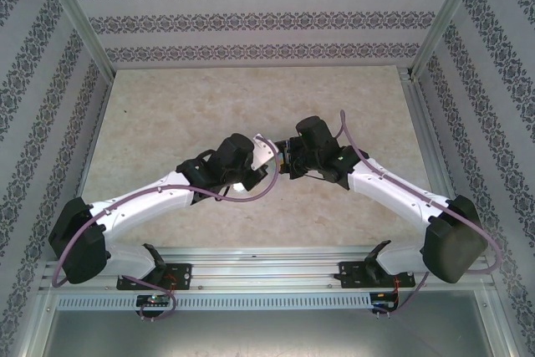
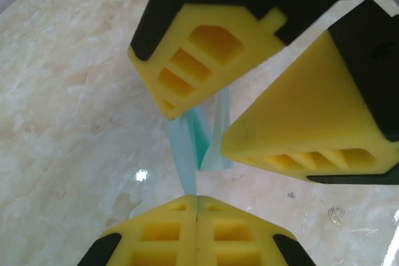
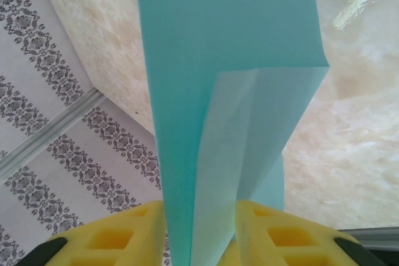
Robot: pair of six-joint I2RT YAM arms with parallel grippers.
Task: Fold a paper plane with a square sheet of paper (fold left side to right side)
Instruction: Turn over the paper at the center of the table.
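Cyan paper [image 3: 224, 60] lengthwise from right claw [image 3: 201, 219]

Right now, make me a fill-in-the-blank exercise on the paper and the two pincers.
The thin light-blue folded paper sheet stands ___ the right pincer's two fingers. The left pincer is ___ on that sheet's edge. Both pincers have ___ fingers. Missing: between; shut; yellow.
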